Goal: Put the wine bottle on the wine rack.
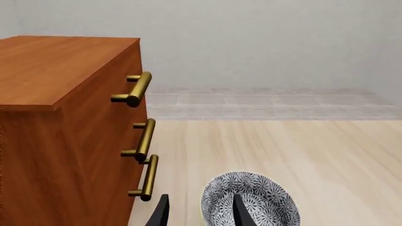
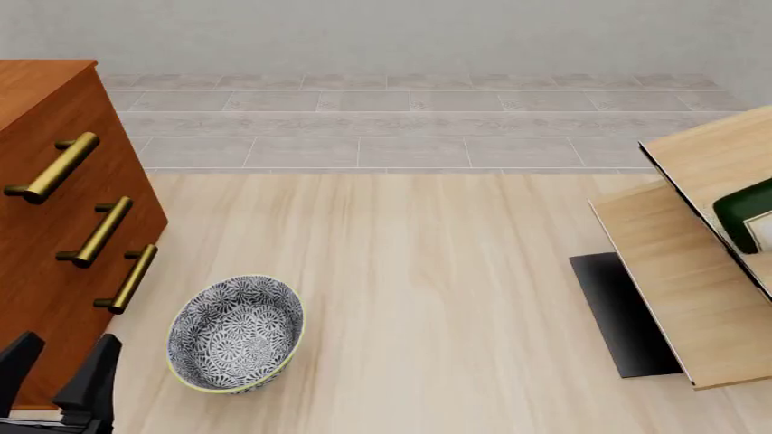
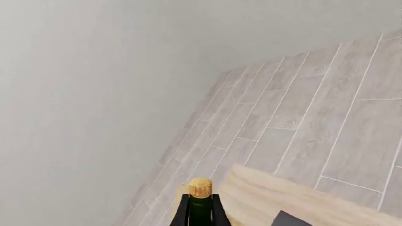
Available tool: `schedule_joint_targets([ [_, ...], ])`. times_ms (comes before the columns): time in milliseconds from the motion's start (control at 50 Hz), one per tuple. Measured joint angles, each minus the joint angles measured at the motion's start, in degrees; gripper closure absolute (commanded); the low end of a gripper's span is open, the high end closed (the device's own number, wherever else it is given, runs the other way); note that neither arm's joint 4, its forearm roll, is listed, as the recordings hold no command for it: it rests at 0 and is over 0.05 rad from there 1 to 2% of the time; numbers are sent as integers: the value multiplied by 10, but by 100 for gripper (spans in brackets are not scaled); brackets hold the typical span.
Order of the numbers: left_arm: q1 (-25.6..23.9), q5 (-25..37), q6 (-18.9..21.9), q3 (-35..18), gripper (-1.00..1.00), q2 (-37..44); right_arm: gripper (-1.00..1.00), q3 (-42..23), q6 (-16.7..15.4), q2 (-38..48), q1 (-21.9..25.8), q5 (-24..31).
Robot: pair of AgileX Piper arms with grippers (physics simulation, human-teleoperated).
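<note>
The wine bottle (image 3: 201, 207) is grasped at the neck by the clenched right claw (image 3: 201, 213) over the wine rack (image 2: 693, 271), while the released left claw (image 2: 54, 371) is flanked by the cabinet (image 2: 49, 226) and patterned bowl (image 2: 235, 333).

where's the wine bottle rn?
Front view, far right edge: the wine bottle shows only as a dark green sliver at the wine rack; right wrist view shows its cork between the right claw fingers.

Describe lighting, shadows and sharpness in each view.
Front view: flat, even light, patterned ceramic bowl nearly shadowless, everything sharp. Left wrist view: reddish-brown wooden cabinet crisp, soft sheen on brass handles. Right wrist view: dark green wine bottle sharp, no glare.
</note>
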Motion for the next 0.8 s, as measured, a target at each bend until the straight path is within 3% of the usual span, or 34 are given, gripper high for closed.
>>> schedule_joint_targets([
  [800,2,0,1,0,-100,0,100,17,17,25,-3,-39],
])
